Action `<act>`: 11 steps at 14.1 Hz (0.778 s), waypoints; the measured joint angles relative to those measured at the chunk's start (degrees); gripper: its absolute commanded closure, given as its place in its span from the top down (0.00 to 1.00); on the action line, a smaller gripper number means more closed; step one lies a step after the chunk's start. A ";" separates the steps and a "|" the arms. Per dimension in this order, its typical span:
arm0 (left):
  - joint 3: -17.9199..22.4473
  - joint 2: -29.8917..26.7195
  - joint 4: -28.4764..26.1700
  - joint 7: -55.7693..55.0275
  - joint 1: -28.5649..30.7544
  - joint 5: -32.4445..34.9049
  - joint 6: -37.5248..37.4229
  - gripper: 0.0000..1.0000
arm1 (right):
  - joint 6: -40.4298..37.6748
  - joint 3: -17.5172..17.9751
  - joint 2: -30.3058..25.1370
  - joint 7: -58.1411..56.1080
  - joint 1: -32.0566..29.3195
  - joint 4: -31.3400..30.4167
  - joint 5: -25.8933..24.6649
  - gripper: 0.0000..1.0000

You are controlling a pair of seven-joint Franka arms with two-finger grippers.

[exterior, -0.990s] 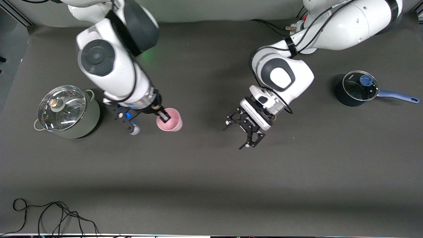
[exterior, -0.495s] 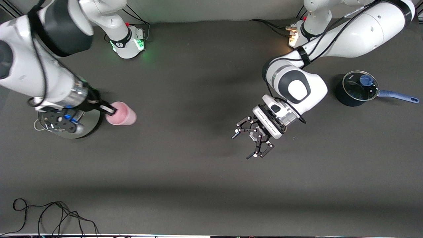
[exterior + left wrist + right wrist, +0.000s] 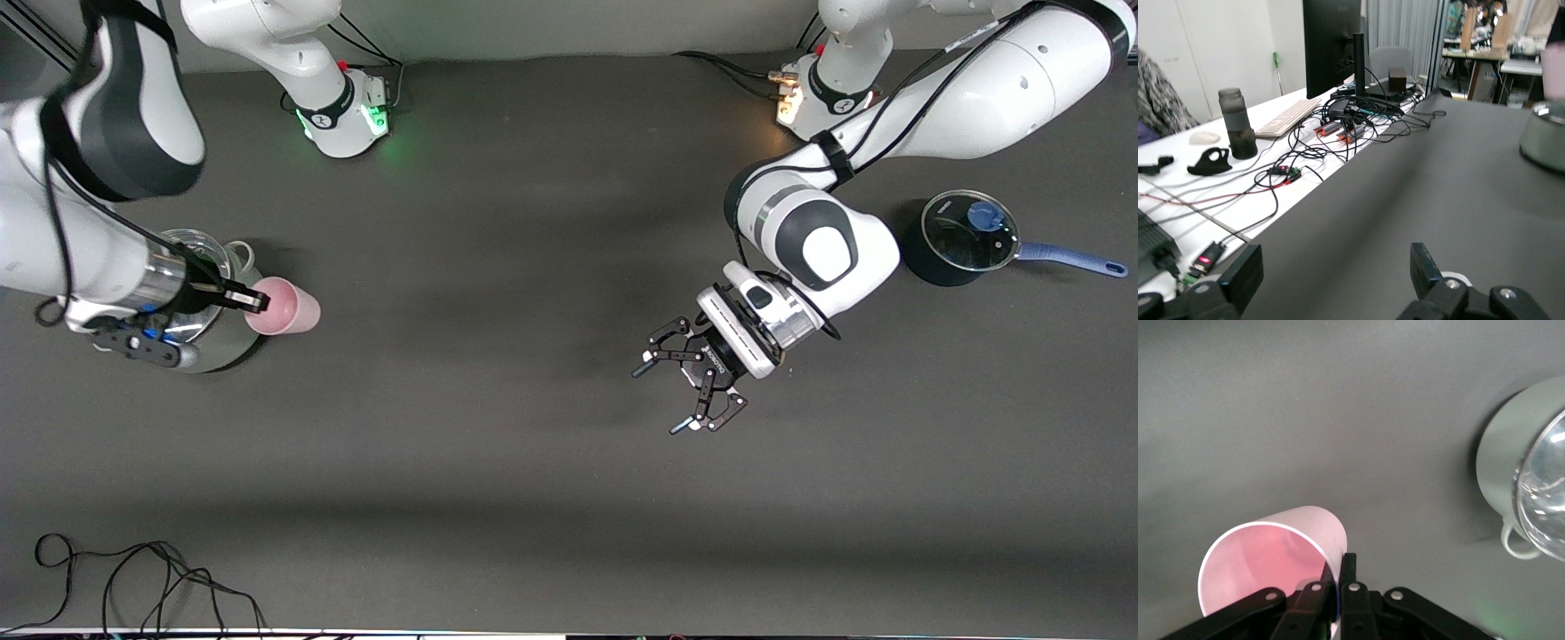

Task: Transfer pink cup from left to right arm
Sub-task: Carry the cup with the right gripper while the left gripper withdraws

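Already the pink cup [image 3: 283,306] is pinched by its rim in the right gripper [image 3: 252,301] beside the steel pot [image 3: 233,342], tilted sideways; the left gripper [image 3: 692,384] is held wide open and empty, well apart over the surface [image 3: 533,498].

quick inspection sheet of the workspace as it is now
surface: dark grey table mat
job's things: pink cup held by its rim, tilted, beside the steel pot
clutter: lidded steel pot at the right arm's end; blue saucepan with glass lid at the left arm's end
grippers: right gripper shut on the cup's rim, over the pot's edge; left gripper open, empty, over bare mat
cables: black cable at the mat's near edge
surroundings: desk with keyboard, wires
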 measured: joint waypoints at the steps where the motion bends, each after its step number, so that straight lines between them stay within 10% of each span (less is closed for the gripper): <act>1: -0.22 0.00 0.07 -4.98 -0.02 0.00 -0.12 1.00 | 2.54 -0.25 0.02 -1.17 0.02 -2.34 0.00 0.00; 11: -0.61 -0.01 0.94 -56.26 0.24 0.16 -7.49 1.00 | 34.65 -5.31 2.82 -10.97 0.20 -25.09 -0.01 0.00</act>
